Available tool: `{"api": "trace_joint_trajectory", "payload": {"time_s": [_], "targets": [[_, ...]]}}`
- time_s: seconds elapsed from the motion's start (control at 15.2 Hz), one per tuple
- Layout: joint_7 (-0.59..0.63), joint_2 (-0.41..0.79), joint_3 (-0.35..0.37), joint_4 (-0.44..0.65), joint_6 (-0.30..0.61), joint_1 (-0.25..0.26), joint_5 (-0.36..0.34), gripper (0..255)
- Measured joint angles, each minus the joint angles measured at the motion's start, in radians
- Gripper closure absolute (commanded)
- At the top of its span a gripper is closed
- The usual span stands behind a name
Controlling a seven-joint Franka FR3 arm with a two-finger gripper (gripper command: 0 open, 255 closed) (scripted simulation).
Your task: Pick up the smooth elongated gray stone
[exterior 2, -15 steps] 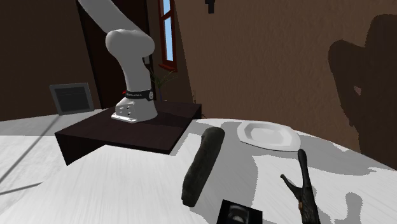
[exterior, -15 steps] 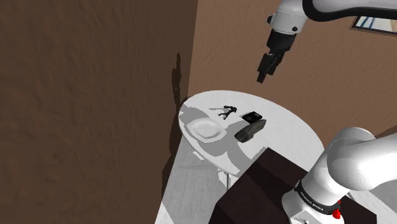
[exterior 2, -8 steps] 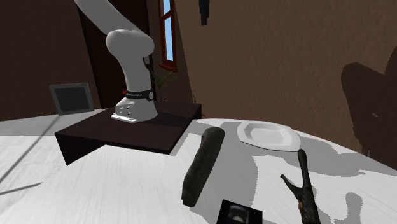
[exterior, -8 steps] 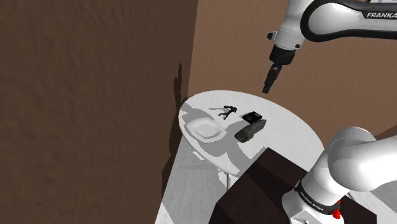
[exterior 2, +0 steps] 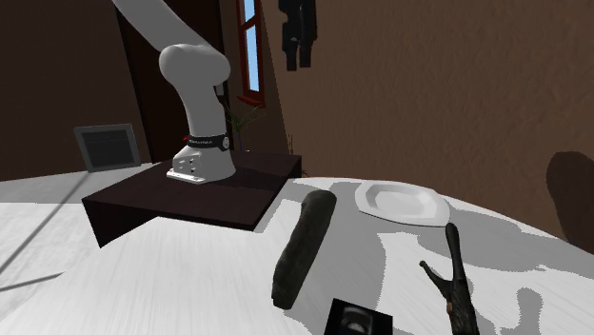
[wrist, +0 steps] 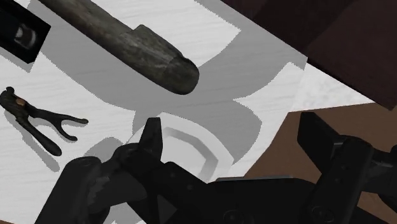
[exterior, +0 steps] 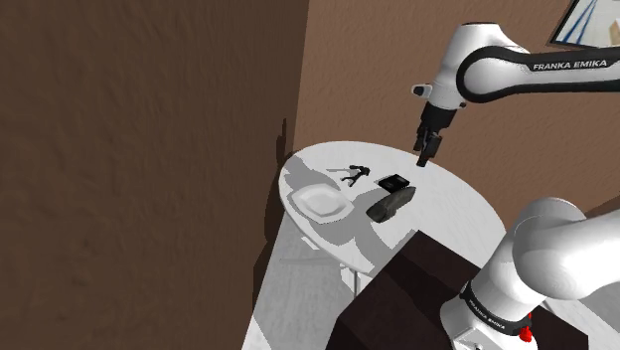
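The elongated dark grey stone (exterior: 390, 205) lies on the round white table (exterior: 452, 214), next to the dark stand. It also shows as a long dark stone (exterior 2: 305, 244) in the second exterior view and as the stone (wrist: 127, 43) beyond my fingers in the wrist view. My gripper (exterior: 427, 151) hangs high above the table's far side, well apart from the stone. The same gripper (exterior 2: 298, 43) is at the top of the second exterior view. In the wrist view the gripper (wrist: 232, 125) is open, with nothing between its fingers (wrist: 153, 137).
A white plate (exterior: 321, 203) sits on the table near the brown wall; the plate (wrist: 191, 149) lies off to the side of my gripper. A dark forked tool (exterior: 350, 174) and a small black box (exterior: 394, 183) lie close to the stone. The dark stand (exterior 2: 190, 195) carries the arm's base.
The gripper has come down toward the table's far side and turned; in the second exterior view it has dropped into the picture from the top. The objects have not moved.
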Motion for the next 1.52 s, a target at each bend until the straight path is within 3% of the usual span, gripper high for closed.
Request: {"api": "trace_joint_trajectory", "payload": {"time_s": [0.46, 0.86, 1.06, 1.25, 1.39, 1.52], "targets": [[-0.354, 0.166, -0.228, -0.028, 0.185, 0.045, -0.088, 0], [-0.691, 0.404, -0.442, 0.014, 0.365, 0.145, -0.069, 0], [-0.898, 0.566, -0.553, 0.053, 0.459, 0.229, 0.024, 0], [-1.177, 0.776, -0.627, 0.109, 0.539, 0.298, 0.226, 0], [-1.344, 0.896, -0.608, 0.153, 0.559, 0.283, 0.366, 0], [-1.406, 0.942, -0.584, 0.162, 0.576, 0.262, 0.423, 0]]}}
